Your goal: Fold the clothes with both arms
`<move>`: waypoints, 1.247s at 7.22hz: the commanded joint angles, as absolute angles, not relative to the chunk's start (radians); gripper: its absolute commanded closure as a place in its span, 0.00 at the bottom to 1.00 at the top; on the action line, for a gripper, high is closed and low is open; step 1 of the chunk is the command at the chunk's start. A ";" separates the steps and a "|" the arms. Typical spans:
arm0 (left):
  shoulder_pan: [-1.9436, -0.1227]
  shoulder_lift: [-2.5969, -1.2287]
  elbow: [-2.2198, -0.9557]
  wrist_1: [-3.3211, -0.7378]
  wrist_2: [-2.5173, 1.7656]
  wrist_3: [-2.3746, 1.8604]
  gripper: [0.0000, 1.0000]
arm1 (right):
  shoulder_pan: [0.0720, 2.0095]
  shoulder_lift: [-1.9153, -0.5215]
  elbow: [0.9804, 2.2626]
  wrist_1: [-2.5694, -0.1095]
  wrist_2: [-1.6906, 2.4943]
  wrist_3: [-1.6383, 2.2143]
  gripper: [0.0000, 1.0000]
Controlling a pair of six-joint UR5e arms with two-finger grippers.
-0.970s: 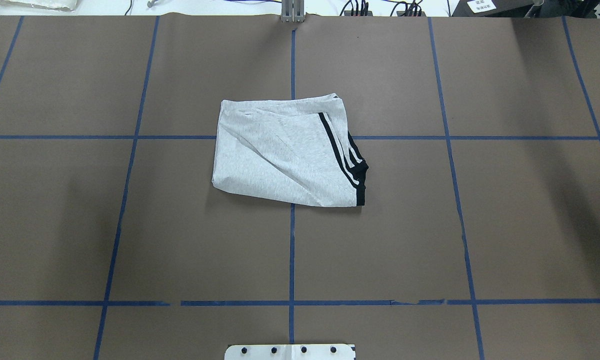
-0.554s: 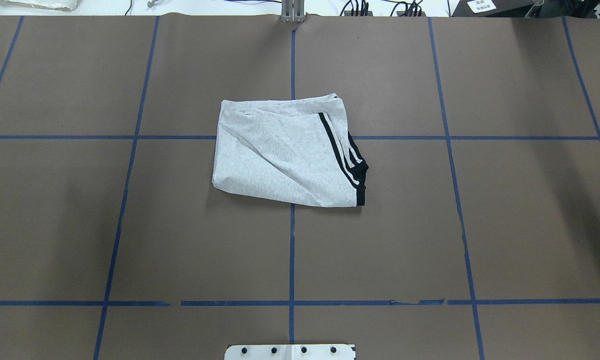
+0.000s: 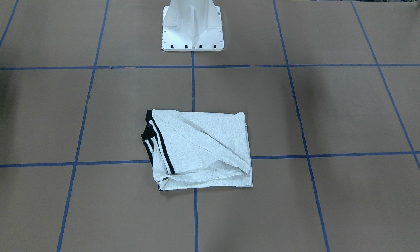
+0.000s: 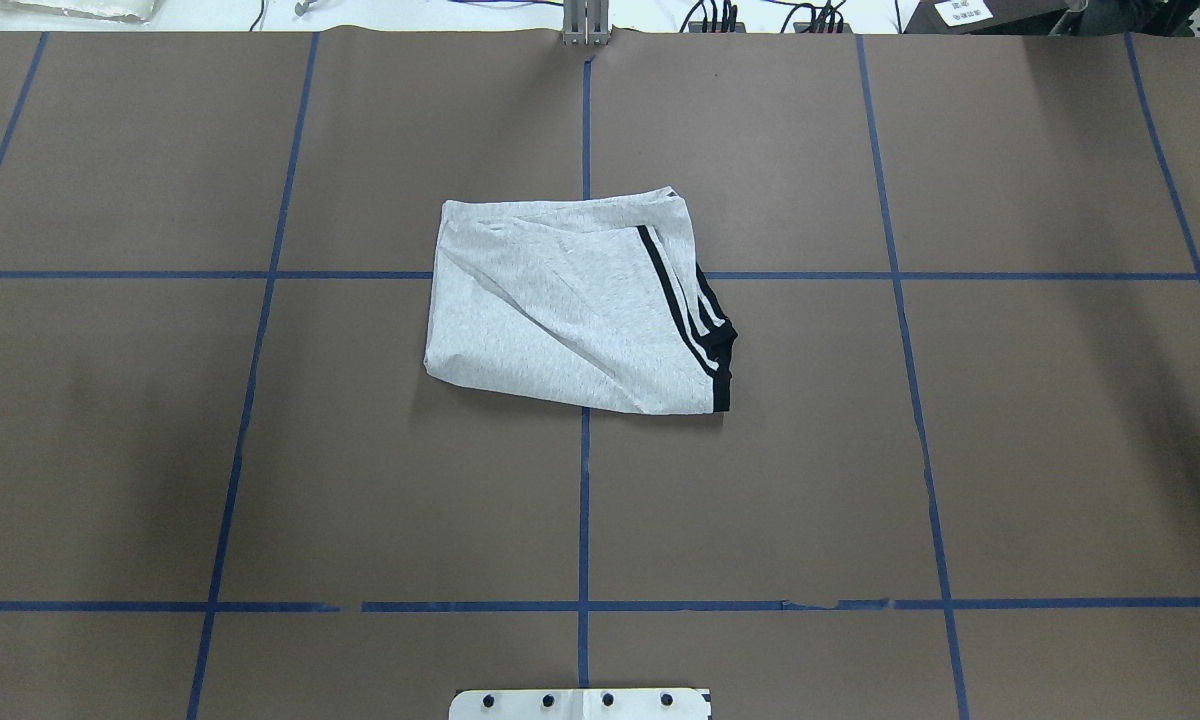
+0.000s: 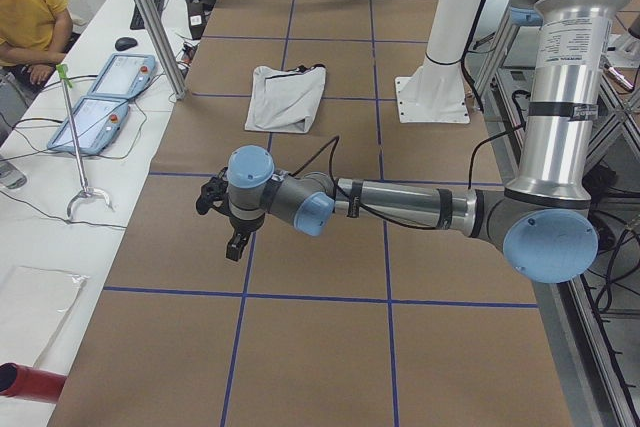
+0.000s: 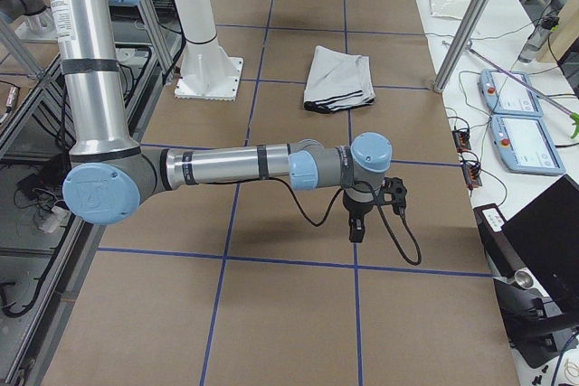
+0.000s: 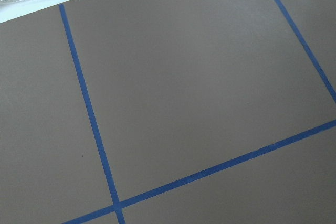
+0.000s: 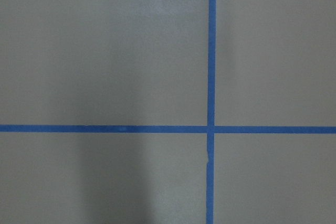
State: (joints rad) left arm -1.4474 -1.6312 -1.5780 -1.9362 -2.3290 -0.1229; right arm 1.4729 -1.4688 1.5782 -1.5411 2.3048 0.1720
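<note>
Heather-grey T-shirt (image 4: pixel 550 330), black-and-white striped trim (image 4: pixel 674 300)

Shirt (image 4: pixel 560 320) flat mid-table (image 4: pixel 860 480), bare brown surface on every side of it. Pedestal (image 3: pixel 192 24) stands apart on shirt's robot side. Left arm (image 5: pixel 400 205) and right arm (image 6: pixel 226 167) reach out low, well apart from shirt.

The light heather-grey T-shirt (image 4: pixel 560 320) is lying folded into a rough rectangle at the middle of the desk (image 4: pixel 260 450), its black-and-white striped trim (image 4: pixel 695 320) showing along the robot's right edge. The left arm (image 5: pixel 400 205) and the right arm (image 6: pixel 226 167) are stretching out low over opposite desk ends, well apart from it.
</note>
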 commanded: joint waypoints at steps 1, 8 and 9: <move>-1.460 -1.628 -1.603 -1.931 -2.330 -0.123 0.01 | 1.474 -1.488 1.566 -1.546 2.298 0.172 0.00; -1.467 -1.623 -1.623 -1.864 -2.322 -0.020 0.00 | 1.476 -1.525 1.609 -1.551 2.325 0.161 0.00; -1.466 -1.628 -1.623 -1.865 -2.325 -0.020 0.01 | 1.473 -1.522 1.602 -1.528 2.326 0.176 0.00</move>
State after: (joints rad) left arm -1.4673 -1.6234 -1.6247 -1.8652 -2.3221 -0.0188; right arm 1.4749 -1.5185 1.6058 -1.5529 2.3248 0.1661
